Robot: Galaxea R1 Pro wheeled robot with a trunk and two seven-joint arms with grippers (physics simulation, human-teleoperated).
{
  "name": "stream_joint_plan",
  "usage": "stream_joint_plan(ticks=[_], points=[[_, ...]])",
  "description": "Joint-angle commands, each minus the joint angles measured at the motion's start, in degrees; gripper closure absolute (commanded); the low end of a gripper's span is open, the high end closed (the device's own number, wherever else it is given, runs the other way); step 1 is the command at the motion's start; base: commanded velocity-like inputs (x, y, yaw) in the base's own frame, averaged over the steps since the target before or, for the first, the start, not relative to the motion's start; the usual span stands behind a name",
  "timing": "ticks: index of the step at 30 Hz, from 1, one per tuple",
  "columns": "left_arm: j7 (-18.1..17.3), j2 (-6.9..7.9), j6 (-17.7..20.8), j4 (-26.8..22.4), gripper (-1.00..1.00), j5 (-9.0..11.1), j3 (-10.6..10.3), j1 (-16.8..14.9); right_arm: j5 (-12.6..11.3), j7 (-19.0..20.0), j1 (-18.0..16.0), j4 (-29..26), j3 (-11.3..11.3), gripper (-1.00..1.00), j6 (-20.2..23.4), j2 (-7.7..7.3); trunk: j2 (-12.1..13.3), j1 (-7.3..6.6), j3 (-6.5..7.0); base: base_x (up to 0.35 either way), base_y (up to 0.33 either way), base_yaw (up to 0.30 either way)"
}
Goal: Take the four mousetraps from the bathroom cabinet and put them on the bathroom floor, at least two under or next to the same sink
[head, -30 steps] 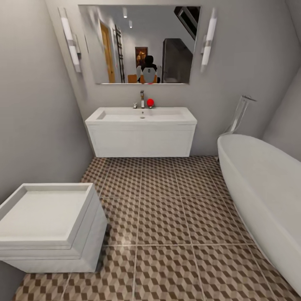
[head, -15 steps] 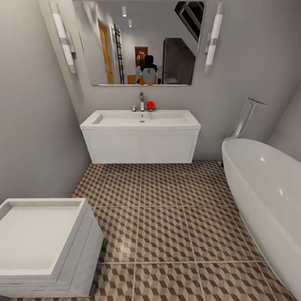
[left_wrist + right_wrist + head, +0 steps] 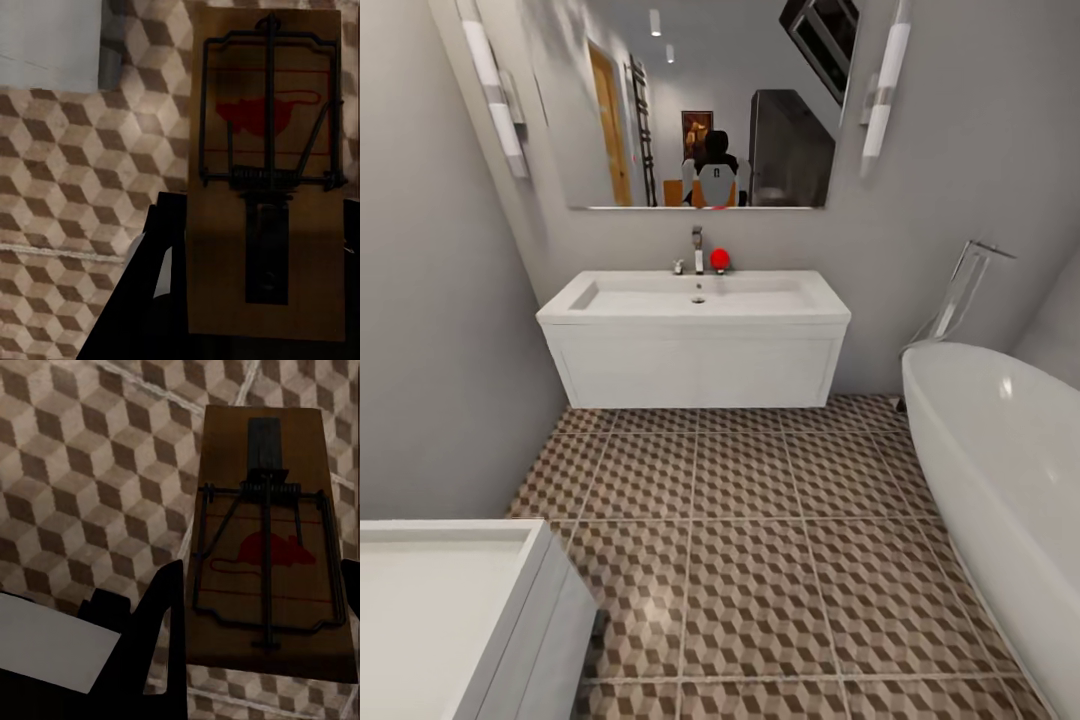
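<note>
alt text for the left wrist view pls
A wooden mousetrap with a red mouse print and a dark metal spring bar is held between the left gripper's dark fingers, above the cube-patterned floor.

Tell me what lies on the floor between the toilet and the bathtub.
Head view: only bare bathroom floor between toilet and bathtub.

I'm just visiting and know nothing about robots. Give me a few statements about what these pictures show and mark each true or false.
1. Each pincer holds a mousetrap: left pincer with the left mousetrap, right pincer with the right mousetrap. True.
2. The sink stands against the far wall, under a mirror. True.
3. Mousetraps already lie on the bathroom floor before the sink. False: the tiles there are bare.
4. The bathtub is on the left. False: it is on the right.
5. The ball by the tap is blue. False: it is red.
</note>
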Motion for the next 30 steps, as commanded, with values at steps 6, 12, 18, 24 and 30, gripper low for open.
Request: stream_joint_plan(ticks=[6,12,18,24,30], points=[[0.2,0.05,-0.1,-0.1,1.0,0.4,-0.5,0.0,-0.4,0.0,-0.1,0.2,0.4,1.0,-0.3,-0.01,0.0,0.03,-0.05,0.336,0.0,0.0],[0.2,0.05,-0.1,-0.1,1.0,0.4,-0.5,0.0,-0.4,0.0,-0.1,0.2,0.4,1.0,-0.3,-0.01,0.0,0.03,-0.05,0.336,0.0,0.0],[0.2,0.05,-0.1,-0.1,1.0,0.4,-0.5,0.0,-0.4,0.0,-0.1,0.2,0.4,1.0,-0.3,-0.01,0.0,0.03,-0.05,0.336,0.0,0.0],[0.2,0.05,-0.1,-0.1,1.0,0.4,-0.5,0.0,-0.4,0.0,-0.1,0.2,0.4,1.0,-0.3,-0.01,0.0,0.03,-0.05,0.336,0.0,0.0],[0.2,0.05,-0.2,-0.1,1.0,0.4,-0.5,0.0,-0.4,0.0,-0.1,0.2,0.4,1.0,-0.3,-0.01,0.0,0.03,-0.05,0.335,0.0,0.0]])
